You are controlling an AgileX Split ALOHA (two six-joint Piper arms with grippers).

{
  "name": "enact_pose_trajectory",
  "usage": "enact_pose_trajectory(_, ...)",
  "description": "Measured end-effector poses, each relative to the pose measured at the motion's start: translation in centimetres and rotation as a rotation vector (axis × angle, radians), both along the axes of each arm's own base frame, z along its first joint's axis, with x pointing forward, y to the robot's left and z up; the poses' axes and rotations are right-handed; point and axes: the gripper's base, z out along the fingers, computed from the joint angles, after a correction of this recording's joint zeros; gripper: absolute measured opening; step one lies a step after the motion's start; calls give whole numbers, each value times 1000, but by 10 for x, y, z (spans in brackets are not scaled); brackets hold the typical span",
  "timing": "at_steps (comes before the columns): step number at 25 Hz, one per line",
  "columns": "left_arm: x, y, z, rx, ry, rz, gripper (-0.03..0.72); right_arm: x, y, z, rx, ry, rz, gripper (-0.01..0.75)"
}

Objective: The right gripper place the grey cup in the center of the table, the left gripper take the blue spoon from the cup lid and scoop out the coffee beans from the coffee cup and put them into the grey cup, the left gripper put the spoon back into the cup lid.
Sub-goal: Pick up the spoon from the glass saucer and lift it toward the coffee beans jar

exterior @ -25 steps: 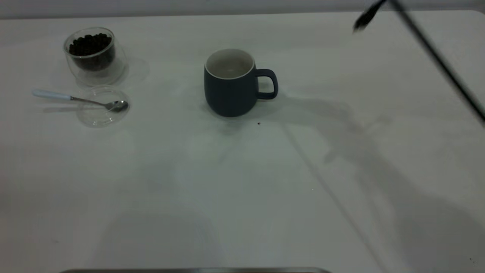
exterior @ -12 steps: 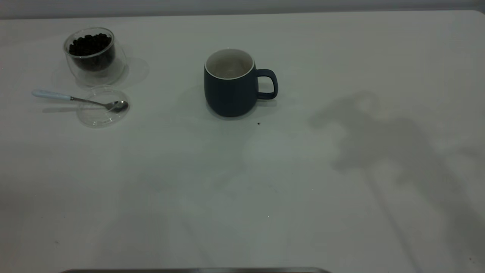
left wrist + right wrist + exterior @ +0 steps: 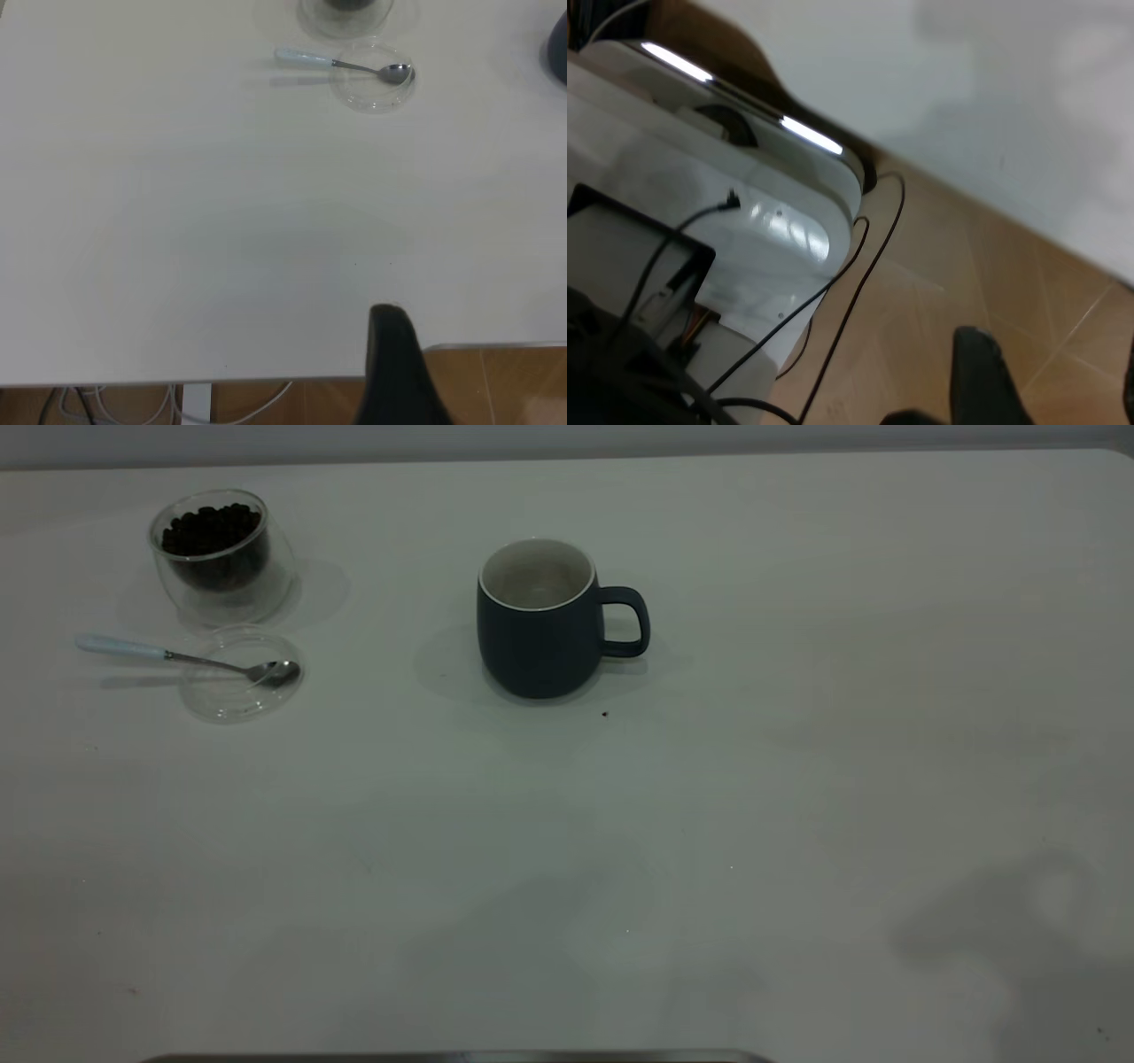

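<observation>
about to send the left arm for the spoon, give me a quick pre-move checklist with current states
1. grey cup upright near the table centre: ok.
2. blue spoon with its bowl in the cup lid, handle sticking out past the rim: ok.
3. coffee beans in the coffee cup: ok.
4. Right gripper away from the table, over the floor: ok.
5. Left gripper open: ok.
6. Grey cup free of beans: ok.

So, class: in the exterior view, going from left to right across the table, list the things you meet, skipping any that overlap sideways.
Pale blue handle of the small metal teaspoon → dark blue-grey ceramic mug. The clear glass cup of beans and the clear round lid overlap sideways, so both are left out.
</observation>
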Motion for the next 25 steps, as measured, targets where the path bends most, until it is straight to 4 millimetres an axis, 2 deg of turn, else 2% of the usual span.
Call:
enact_pose_trajectory(4, 0, 0, 0, 0, 0, 0, 532, -41, -14, -5, 21, -60, -21, 358)
enact_pose_trajectory(8, 0, 0, 0, 0, 0, 0, 532, -74, -24, -5, 58, -164, -27, 358)
enact_pose_trajectory(18, 0, 0, 0, 1, 0, -1, 532, -130, -47, 21, 177, -587, -104, 358)
enact_pose_trajectory(25, 0, 0, 0, 1, 0, -1, 532, -165, -55, 26, 227, -820, -144, 358)
